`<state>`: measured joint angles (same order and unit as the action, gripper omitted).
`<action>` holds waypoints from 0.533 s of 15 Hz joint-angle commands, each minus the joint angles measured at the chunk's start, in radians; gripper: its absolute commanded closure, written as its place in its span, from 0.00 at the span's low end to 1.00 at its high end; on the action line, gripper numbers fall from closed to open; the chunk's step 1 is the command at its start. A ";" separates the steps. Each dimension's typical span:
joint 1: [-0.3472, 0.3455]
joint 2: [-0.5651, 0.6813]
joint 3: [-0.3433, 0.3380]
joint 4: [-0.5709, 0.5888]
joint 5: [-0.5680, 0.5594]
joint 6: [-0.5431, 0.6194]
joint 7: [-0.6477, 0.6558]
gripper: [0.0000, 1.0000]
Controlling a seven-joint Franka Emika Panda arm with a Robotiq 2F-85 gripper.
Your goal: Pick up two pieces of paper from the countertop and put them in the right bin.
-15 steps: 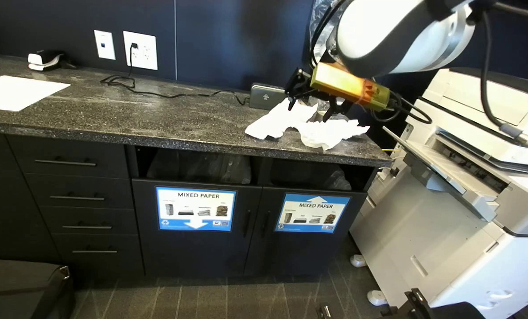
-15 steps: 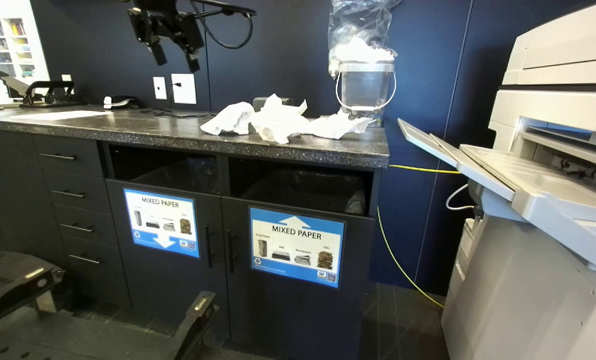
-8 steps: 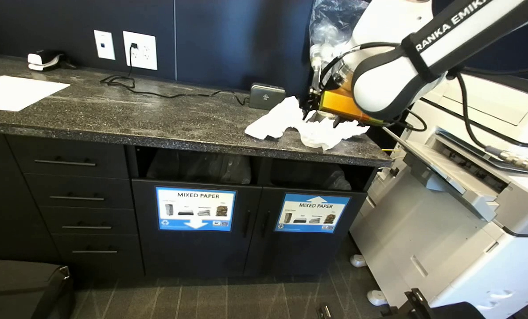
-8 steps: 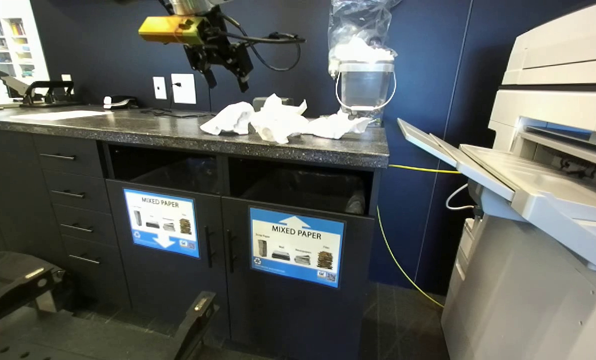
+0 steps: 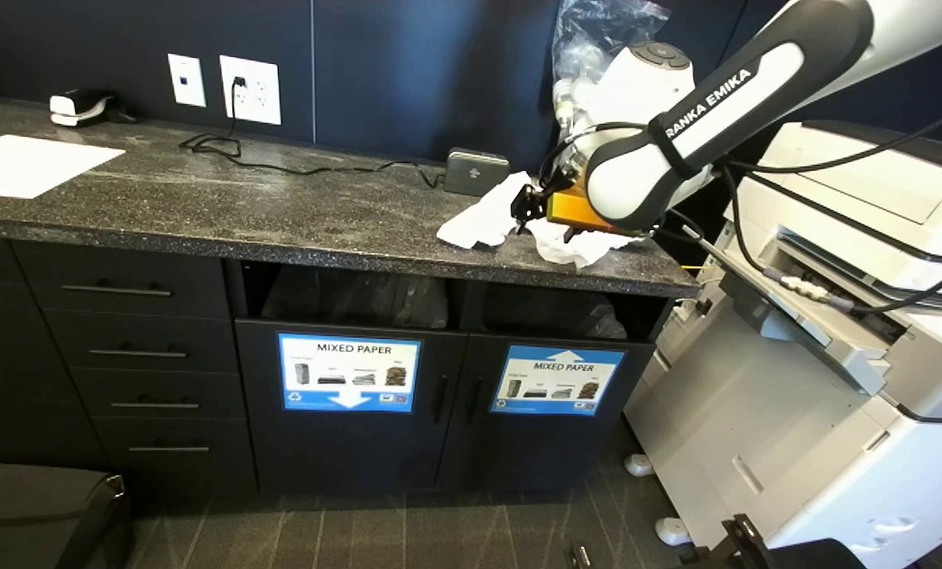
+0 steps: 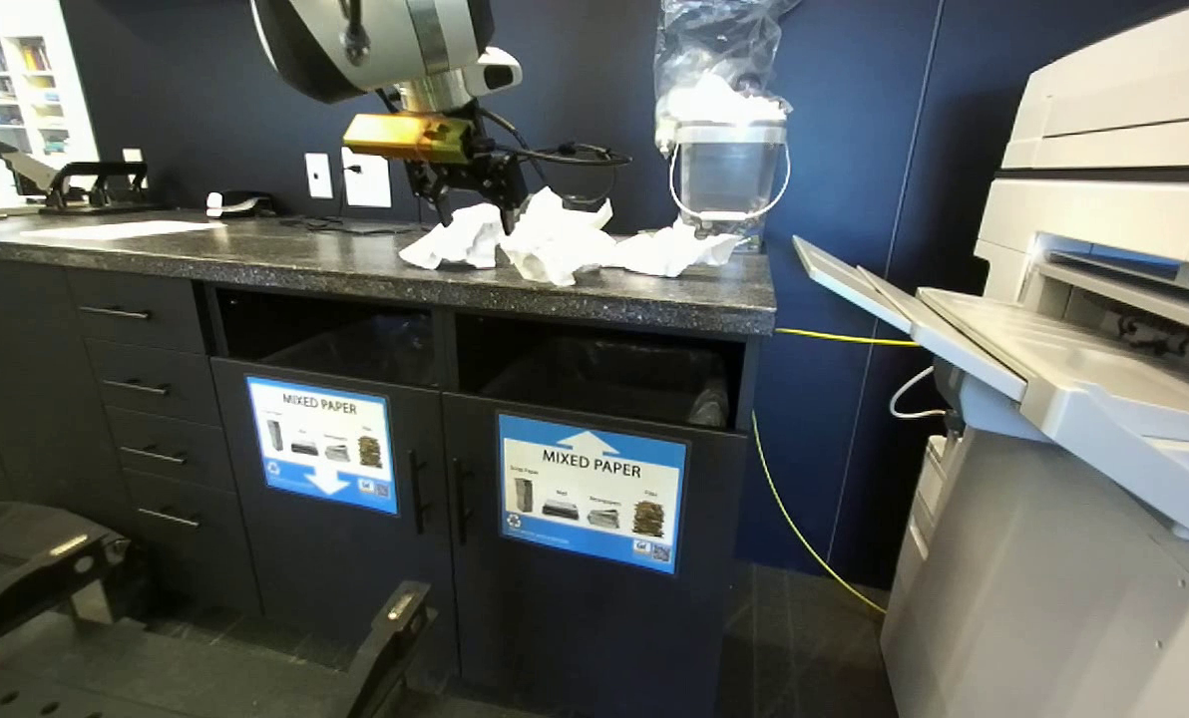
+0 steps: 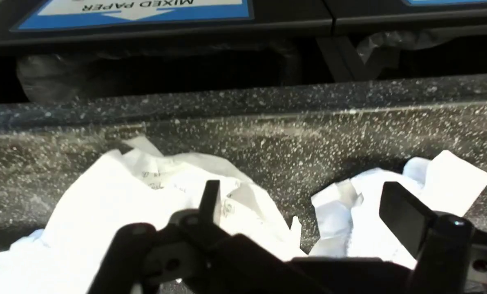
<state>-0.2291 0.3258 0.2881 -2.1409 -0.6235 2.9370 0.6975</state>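
Wrist view, nearest: gripper, fingers spread well apart; beneath at 9 o'clock larger rumpled paper, at 3 o'clock smaller rumpled paper; contact with either cannot be told; both lie on speckled countertop; past its front edge, toward 11 o'clock, right bin; in exterior view third rumpled paper at 3 o'clock from that pair; farther back, clear bucket at 1 o'clock from third rumpled paper; behind that, dark blue wall.
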 commanded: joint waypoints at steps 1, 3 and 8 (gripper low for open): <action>0.017 0.082 -0.021 0.163 -0.032 -0.065 -0.058 0.00; 0.034 0.092 -0.035 0.215 -0.048 -0.179 -0.090 0.00; 0.230 0.096 -0.233 0.275 0.002 -0.340 -0.219 0.00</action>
<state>-0.1189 0.4030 0.1711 -1.9211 -0.6523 2.6398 0.5559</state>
